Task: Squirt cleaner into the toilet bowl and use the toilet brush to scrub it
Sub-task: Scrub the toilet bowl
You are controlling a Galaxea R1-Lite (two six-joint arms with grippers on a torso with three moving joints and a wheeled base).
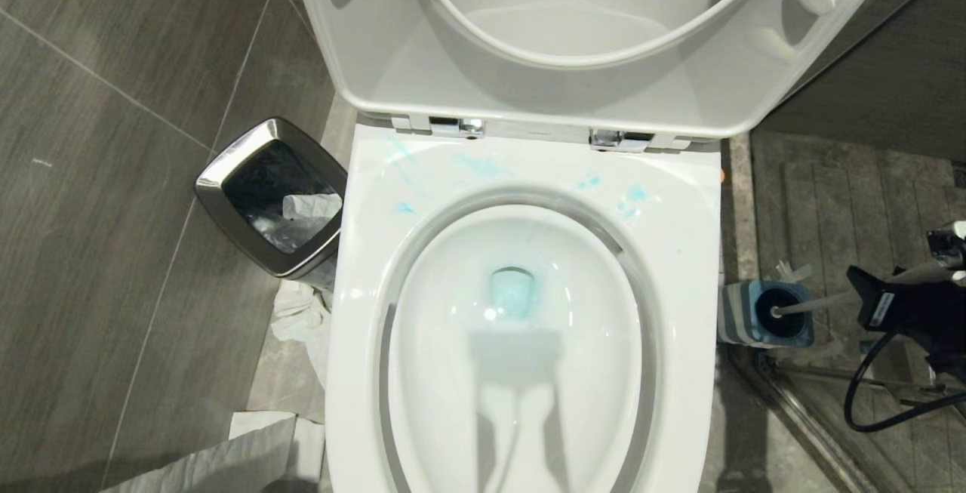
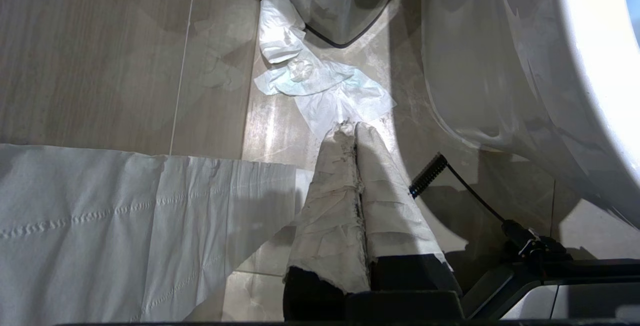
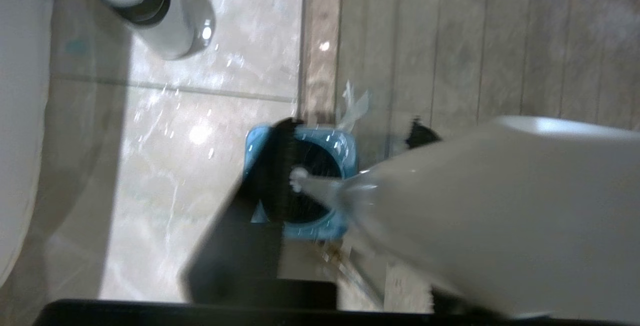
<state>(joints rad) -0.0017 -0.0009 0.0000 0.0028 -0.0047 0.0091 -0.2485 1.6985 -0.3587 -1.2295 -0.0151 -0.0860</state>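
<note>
Right gripper (image 1: 894, 285): at the far right beside the toilet, jaws on either side of the toilet brush (image 1: 819, 301) handle; whether pinching it, cannot tell.
Toilet brush: handle slanting out of its holder toward the gripper, dark head down inside the holder.
Brush holder (image 1: 736, 312): square, blue-and-grey striped, standing on the floor just beside the toilet's right flank; blue rim and dark well visible in the right wrist view (image 3: 345, 146).
Left gripper (image 2: 354, 131): low on the left side of the toilet, paper-wrapped jaws pressed together, holding nothing.
Toilet bowl (image 1: 679, 266): seat and lid raised; turquoise liquid pooled at the drain, turquoise smears on the rear rim.
Bin (image 1: 226, 168): chrome-rimmed, black inside, left of the toilet, holding crumpled white paper.
Floor: loose tissue (image 2: 320, 86) by the bin's foot, a long sheet of paper (image 2: 125, 216) nearer the robot.
</note>
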